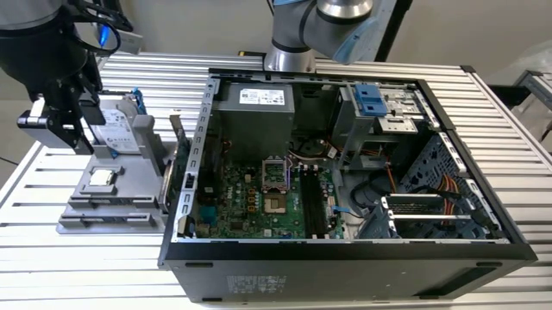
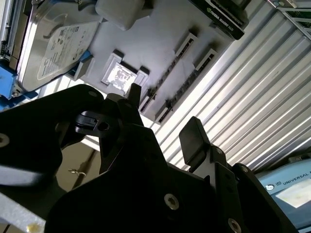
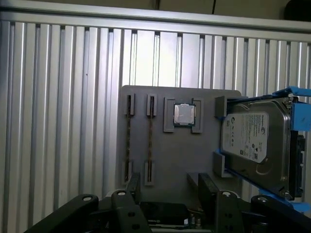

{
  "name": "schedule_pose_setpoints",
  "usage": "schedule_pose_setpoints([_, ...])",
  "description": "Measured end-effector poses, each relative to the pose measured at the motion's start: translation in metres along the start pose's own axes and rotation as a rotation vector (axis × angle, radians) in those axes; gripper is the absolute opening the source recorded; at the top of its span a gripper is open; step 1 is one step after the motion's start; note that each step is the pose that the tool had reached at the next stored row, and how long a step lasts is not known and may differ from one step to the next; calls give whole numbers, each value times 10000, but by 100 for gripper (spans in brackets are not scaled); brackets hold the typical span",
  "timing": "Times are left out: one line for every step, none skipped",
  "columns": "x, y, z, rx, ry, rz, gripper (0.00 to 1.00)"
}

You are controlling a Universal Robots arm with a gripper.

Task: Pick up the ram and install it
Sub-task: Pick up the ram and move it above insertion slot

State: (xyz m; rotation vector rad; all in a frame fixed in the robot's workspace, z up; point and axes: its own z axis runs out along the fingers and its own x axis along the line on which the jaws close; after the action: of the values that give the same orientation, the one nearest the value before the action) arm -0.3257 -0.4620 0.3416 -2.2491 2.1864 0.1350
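Gripper [image 3: 167, 187], spread wide and empty, hung at the exterior view's upper left above the ram [image 3: 149, 141], slotted edge-up (long axis crosswise to the fingers' closing line).

Holder [image 1: 79, 223] exterior view's left of case [image 1: 345, 274]; drive [image 1: 116, 132], processor [image 1: 103, 175] on holder.
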Motion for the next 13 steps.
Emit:
schedule_pose_setpoints([0,0,0,0,0,0,100])
schedule_pose_setpoints([0,0,2,0,0,0,100])
schedule_pose_setpoints([-1,-1,8,4,-3,0,100])
schedule_pose_setpoints([-1,-1,14,3,-3,0,100])
schedule_pose_setpoints([-1,-1,21,1,-1,0,100])
schedule_pose_setpoints([-1,-2,31,1,-1,0,100])
schedule_pose_setpoints([-2,-3,42,1,0,0,100])
schedule_pose_setpoints([-1,-4,52,1,0,-1,100])
schedule_pose_setpoints([-1,-4,63,1,0,0,100])
schedule_pose_setpoints([0,-5,74,0,0,-1,100])
schedule_pose_setpoints([0,-5,85,1,0,0,100])
schedule_pose_setpoints([1,-6,95,0,0,-1,100])
schedule_pose_setpoints([1,-7,107,0,0,-1,100])
